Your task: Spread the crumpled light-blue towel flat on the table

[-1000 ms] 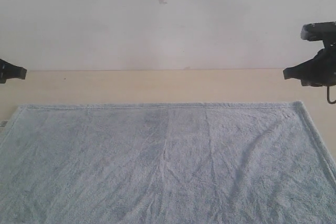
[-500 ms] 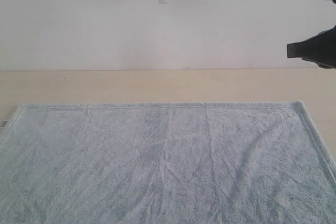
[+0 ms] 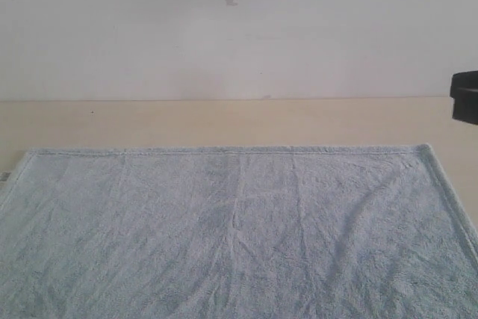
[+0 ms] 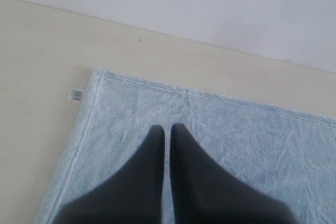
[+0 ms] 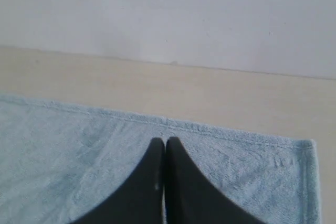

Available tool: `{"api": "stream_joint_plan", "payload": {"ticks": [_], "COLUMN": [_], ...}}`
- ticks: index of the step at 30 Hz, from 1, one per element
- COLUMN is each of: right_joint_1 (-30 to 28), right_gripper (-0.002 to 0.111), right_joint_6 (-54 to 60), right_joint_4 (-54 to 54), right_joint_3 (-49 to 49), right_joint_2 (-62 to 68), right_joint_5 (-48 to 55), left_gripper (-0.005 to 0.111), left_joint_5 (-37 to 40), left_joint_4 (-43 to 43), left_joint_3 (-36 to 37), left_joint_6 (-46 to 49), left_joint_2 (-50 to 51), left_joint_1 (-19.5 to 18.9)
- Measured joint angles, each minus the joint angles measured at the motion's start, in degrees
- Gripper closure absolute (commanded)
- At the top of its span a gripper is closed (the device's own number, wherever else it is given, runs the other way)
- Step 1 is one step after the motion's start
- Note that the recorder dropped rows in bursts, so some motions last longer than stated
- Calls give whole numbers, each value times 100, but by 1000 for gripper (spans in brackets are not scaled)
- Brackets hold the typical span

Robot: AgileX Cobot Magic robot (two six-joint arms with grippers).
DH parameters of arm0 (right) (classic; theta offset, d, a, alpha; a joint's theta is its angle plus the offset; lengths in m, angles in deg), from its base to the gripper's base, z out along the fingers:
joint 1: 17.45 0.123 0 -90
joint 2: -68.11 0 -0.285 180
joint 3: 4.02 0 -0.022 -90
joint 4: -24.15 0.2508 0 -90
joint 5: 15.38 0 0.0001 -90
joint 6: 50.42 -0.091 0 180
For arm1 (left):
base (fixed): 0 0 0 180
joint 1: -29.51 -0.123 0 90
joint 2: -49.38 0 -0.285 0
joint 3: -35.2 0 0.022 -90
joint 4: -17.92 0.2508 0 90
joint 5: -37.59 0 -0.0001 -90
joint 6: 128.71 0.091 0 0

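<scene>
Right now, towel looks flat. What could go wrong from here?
1. The towel runs off the bottom of the exterior view, so its near edge may be folded unseen.
2. Faint creases cross its middle; a strict flatness check might fail.
3. The left gripper and right gripper, both shut, face the towel; a low sweep could snag and rumple it.

I see black left gripper (image 4: 167, 128), tips nearly together w/ thin slit, flat pale-blue fluffy terry towel (image 4: 236, 135) beneath, small white label (image 4: 76, 95) beside its corner, beige matte table (image 4: 37, 66), white-grey wall (image 4: 210, 3) behind
</scene>
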Motion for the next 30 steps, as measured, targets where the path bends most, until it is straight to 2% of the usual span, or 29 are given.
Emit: {"api": "stream_joint_plan", "payload": {"ticks": [6,26,30], "right_joint_1": [0,0,0], "right_gripper": [108,108,108], "right_joint_6": [-663,-757,-765], "right_joint_4": [13,22,-17], "right_joint_3": [-24,-53,-395], "right_joint_2": [-794,-1214,-1766], "right_joint_5": [148,159,59], "left_gripper": [103,103,103], "left_joint_5": [-23,-39,-48], "left_joint_4": [-157,-157,-157], "left_joint_3": [21,21,21], "left_joint_6": [0,0,0], "left_joint_2": [-73,-73,-73], "left_joint_1": [0,0,0]}}
